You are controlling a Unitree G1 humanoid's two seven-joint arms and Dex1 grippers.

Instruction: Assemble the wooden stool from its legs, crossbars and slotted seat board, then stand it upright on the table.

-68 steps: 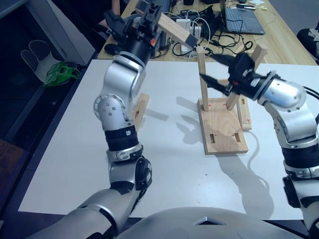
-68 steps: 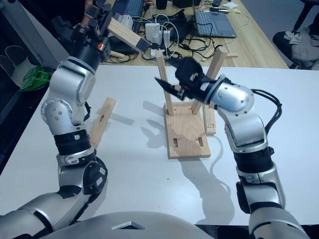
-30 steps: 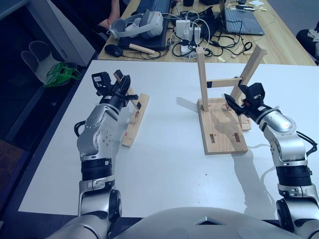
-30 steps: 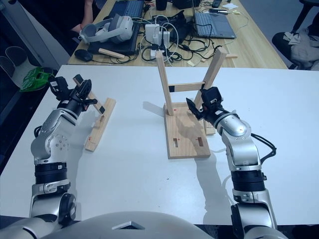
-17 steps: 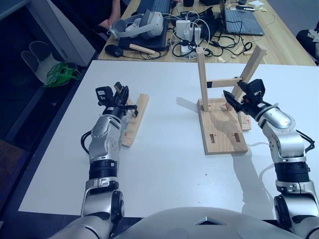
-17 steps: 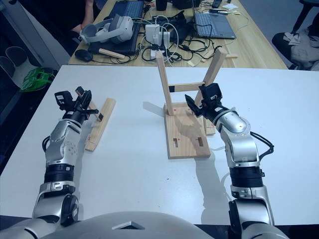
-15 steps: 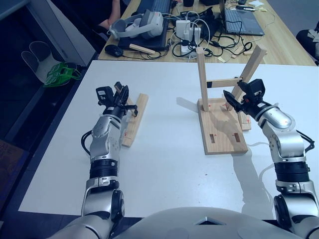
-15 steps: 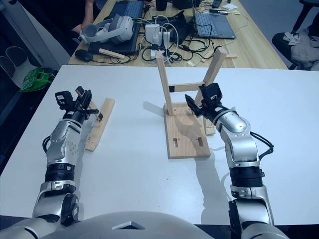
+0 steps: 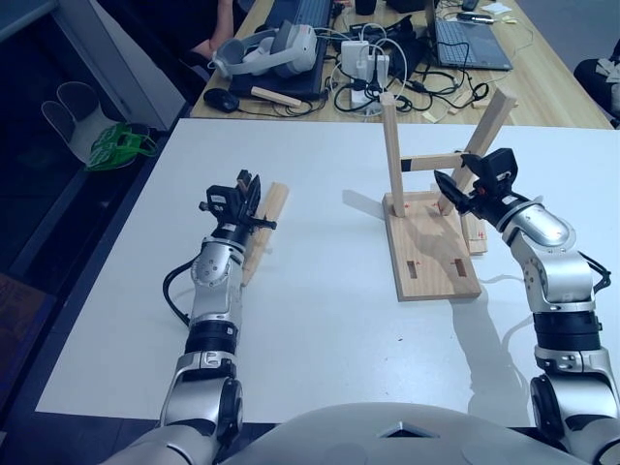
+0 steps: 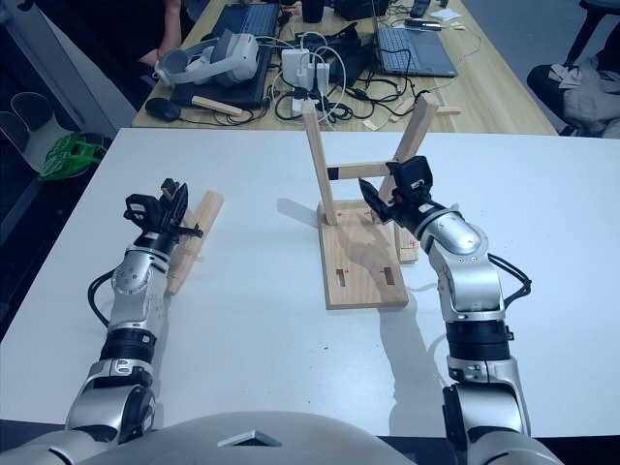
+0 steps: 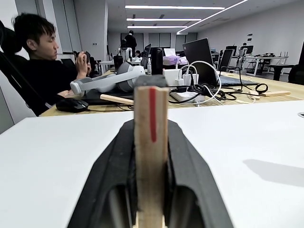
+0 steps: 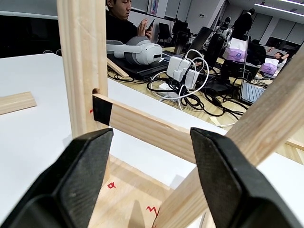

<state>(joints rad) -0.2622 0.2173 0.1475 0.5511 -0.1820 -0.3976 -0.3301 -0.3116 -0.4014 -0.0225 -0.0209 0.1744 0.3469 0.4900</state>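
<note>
Wooden crossbar (image 9: 433, 161) before right tool (image 12: 151, 136) — laptop (image 9: 468, 39) beyond.

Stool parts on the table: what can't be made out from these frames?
The flat piece beside the board: partly behind the right gripper.
The wooden piece in the left gripper: left wrist view sees it side-on, lower part hidden.
The red marks on the board: too small to read.
</note>
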